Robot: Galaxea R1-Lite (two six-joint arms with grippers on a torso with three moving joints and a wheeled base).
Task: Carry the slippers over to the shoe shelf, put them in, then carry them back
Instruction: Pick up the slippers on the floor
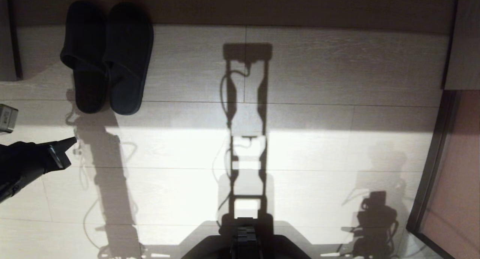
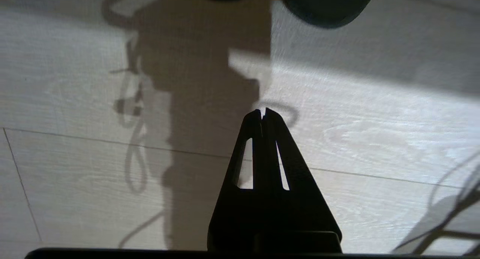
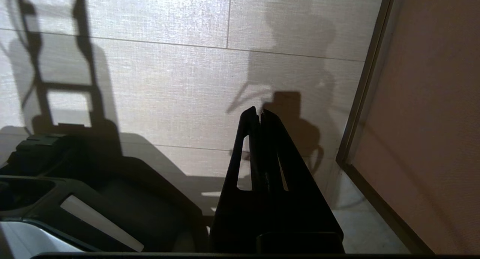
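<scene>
The black slippers [image 1: 107, 56] lie side by side on the pale floor at the far left, heels toward me and toes in a dark band of shadow. My left gripper [image 1: 71, 142] hovers a little short of their heels, pointing at them, shut and empty. In the left wrist view the same gripper [image 2: 262, 110] has its jaws pressed together over bare floor, and the slippers' heels [image 2: 326, 7] show just beyond its tip. My right gripper [image 3: 258, 109] is parked low beside the base, shut with nothing in it. I cannot make out the shoe shelf.
A dark-framed brown panel [image 1: 431, 169] borders the floor on the right, close to the right gripper [image 3: 431, 120]. A vertical board edge [image 1: 11, 37] stands left of the slippers. My own base [image 1: 243, 240] sits at the near edge. Arm shadows fall across the floor.
</scene>
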